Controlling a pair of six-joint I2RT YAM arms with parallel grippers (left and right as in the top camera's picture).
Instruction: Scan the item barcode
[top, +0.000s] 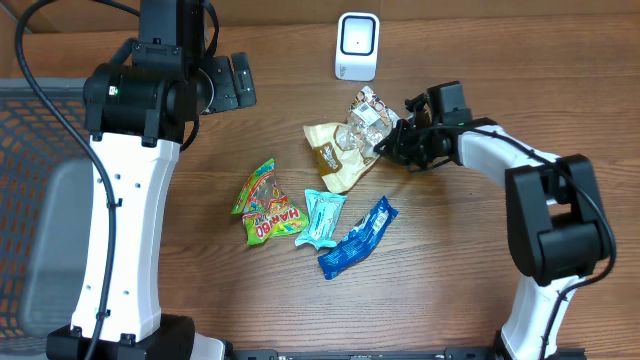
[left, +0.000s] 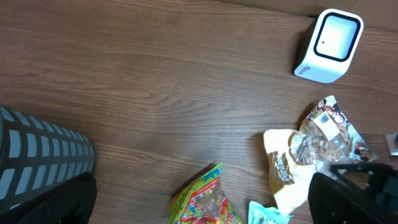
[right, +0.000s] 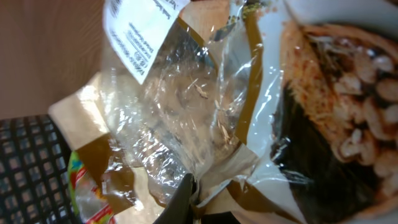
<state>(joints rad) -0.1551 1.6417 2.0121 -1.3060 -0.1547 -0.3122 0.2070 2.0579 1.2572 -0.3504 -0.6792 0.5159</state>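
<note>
The item is a clear and brown snack bag (top: 368, 118) (left: 326, 134) (right: 180, 106) with a white barcode label (left: 326, 121) (right: 140, 37). Part of it is beige. My right gripper (top: 392, 143) (right: 193, 200) is shut on the bag's crinkled lower edge, at its right side in the overhead view. The white scanner (top: 357, 46) (left: 328, 45) stands at the back of the table, just beyond the bag. My left gripper (top: 232, 82) (left: 199, 211) hangs open, apart from the bag to its left, with nothing between its fingers.
A green and red gummy bag (top: 265, 205) (left: 205, 199), a light blue packet (top: 322, 217) and a dark blue packet (top: 358, 237) lie mid-table. A grey mesh basket (top: 40, 150) (left: 37, 149) sits off the left edge.
</note>
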